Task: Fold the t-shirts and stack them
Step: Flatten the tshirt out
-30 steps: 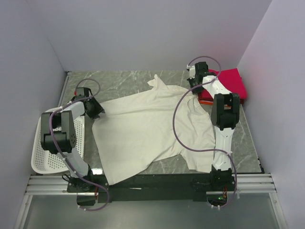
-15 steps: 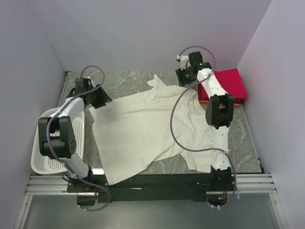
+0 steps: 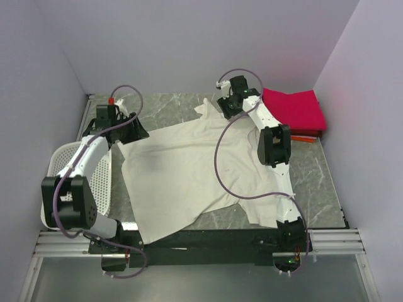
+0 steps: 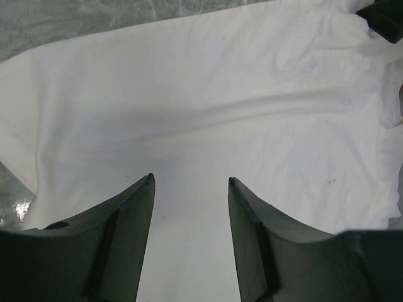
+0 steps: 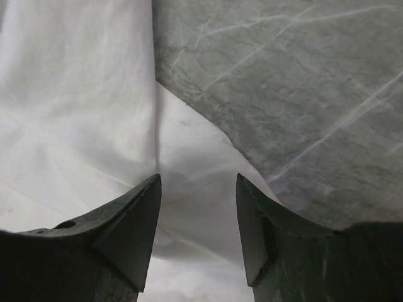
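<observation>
A large cream-white t-shirt (image 3: 189, 170) lies spread and wrinkled across the table's middle. My left gripper (image 3: 140, 133) hovers at the shirt's far left corner. In the left wrist view it (image 4: 191, 181) stands open over the white cloth (image 4: 208, 94), holding nothing. My right gripper (image 3: 224, 108) is over the shirt's far sleeve. The right wrist view shows it (image 5: 198, 178) open above the cloth's edge (image 5: 75, 94), nothing between its fingers. A folded crimson-pink t-shirt (image 3: 293, 108) rests at the back right on an orange-red one (image 3: 305, 137), of which only a sliver shows.
A white perforated basket (image 3: 104, 182) stands at the left edge, partly under the left arm. Grey marble table (image 5: 302, 82) shows beyond the shirt's far edge. Purple walls close in the back and both sides.
The right gripper has opened and swung left from the pink stack to the white shirt's far sleeve. The left arm has lifted its gripper up from the back left corner of the shirt.
</observation>
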You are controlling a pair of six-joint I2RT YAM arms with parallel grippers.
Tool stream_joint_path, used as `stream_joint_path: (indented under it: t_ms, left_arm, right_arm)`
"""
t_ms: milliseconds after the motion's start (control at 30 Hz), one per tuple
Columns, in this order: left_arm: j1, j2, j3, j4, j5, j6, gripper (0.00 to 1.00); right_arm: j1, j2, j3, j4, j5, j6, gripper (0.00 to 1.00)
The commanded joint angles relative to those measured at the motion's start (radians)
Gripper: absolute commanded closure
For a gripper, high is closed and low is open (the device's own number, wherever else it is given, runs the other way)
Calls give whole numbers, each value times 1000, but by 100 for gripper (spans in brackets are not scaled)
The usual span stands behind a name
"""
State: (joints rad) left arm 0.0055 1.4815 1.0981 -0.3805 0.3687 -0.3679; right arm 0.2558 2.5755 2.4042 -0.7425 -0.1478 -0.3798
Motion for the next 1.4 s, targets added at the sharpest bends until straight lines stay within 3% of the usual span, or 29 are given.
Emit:
stream_joint_path:
  t_ms: [0, 233, 333, 467, 533, 767, 967, 1133, 1367]
  left_arm:
    - [1, -84, -44, -6, -8, 69, 44]
    - [-1, -119, -98, 31, 1, 84, 44]
    - [-1, -119, -112, 40, 9, 93, 44]
    - [1, -121, -133, 37, 3, 103, 44]
    - [-1, -119, -133, 35, 4, 109, 44]
    - [-1, -110, -133, 29, 9, 110, 44]
    - [1, -121, -133, 25, -4, 113, 44]
    - [-1, -138, -133, 25, -13, 115, 44]
    - [1, -155, -135, 23, 2, 115, 44]
  right_arm:
    - [-7, 5, 46, -14, 56, -39, 43]
    - [-10, 60, 58, -89, 83, -108, 44]
    - [-12, 63, 36, -86, 71, -111, 60]
    - [-15, 48, 10, -77, 70, -110, 93]
    - [-13, 35, 3, -54, 76, -107, 100]
    - [-13, -154, -97, 63, 96, -45, 100]
    - [-4, -337, -246, 106, 25, -2, 100]
    - [36, -550, -563, 175, -42, -2, 100]
    - [216, -845, -1103, 252, -67, -115, 100]
